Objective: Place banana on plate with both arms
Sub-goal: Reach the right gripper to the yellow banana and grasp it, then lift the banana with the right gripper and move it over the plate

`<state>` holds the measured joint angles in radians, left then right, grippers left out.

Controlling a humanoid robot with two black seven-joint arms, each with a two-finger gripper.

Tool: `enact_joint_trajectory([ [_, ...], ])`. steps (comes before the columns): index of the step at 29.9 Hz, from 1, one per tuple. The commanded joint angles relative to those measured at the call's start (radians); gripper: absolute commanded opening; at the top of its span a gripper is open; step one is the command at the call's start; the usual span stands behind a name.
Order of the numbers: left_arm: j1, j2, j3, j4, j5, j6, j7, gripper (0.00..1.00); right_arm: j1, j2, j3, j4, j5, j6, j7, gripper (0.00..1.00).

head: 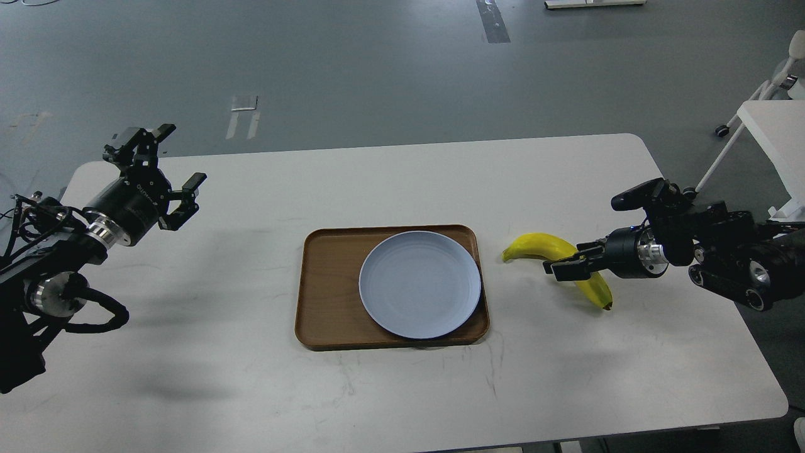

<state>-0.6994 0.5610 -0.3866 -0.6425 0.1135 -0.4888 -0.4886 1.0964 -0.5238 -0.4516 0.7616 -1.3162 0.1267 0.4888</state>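
Observation:
The yellow banana [534,246] lies on the white table, right of the tray, with its stem toward the plate. The pale blue-grey plate [420,283] sits empty on the right part of the brown tray [327,289]. My right gripper [568,265] is low over the banana's middle, coming in from the right. Its fingers are apart, one on each side of the fruit, and they hide that part. My left gripper [178,157] is open and empty, held above the table's far left, well away from the tray.
The white table [402,390] has rounded corners; its right edge is close behind my right arm. Another white table [773,126] and a wheeled frame stand off to the far right. Grey floor lies beyond the far edge.

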Motion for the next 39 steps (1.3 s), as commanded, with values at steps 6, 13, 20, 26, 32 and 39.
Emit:
enact_joint_trajectory([
  [6, -0.009, -0.001, -0.003, 0.000, 0.000, 0.000, 0.000, 0.98, 0.003, -0.008, -0.015, 0.002, -0.001, -0.019, 0.000, 0.12],
  [13, -0.009, 0.000, -0.003, -0.003, -0.002, 0.000, 0.000, 0.98, 0.103, -0.021, -0.015, 0.045, -0.017, -0.025, 0.000, 0.08],
  [20, -0.009, -0.001, -0.017, -0.003, -0.002, 0.000, 0.000, 0.98, 0.258, 0.030, -0.022, 0.094, 0.000, -0.016, 0.000, 0.09],
  [26, -0.011, -0.001, -0.017, -0.003, -0.002, 0.000, 0.000, 0.98, 0.336, 0.204, -0.140, 0.108, 0.132, -0.013, 0.000, 0.09],
  [32, -0.011, -0.003, -0.017, -0.003, -0.002, 0.000, 0.000, 0.98, 0.344, 0.367, -0.222, 0.082, 0.164, -0.012, 0.000, 0.10],
  [39, -0.009, -0.001, -0.015, -0.003, 0.003, 0.000, 0.000, 0.98, 0.326, 0.421, -0.266, 0.068, 0.166, -0.012, 0.000, 0.13],
])
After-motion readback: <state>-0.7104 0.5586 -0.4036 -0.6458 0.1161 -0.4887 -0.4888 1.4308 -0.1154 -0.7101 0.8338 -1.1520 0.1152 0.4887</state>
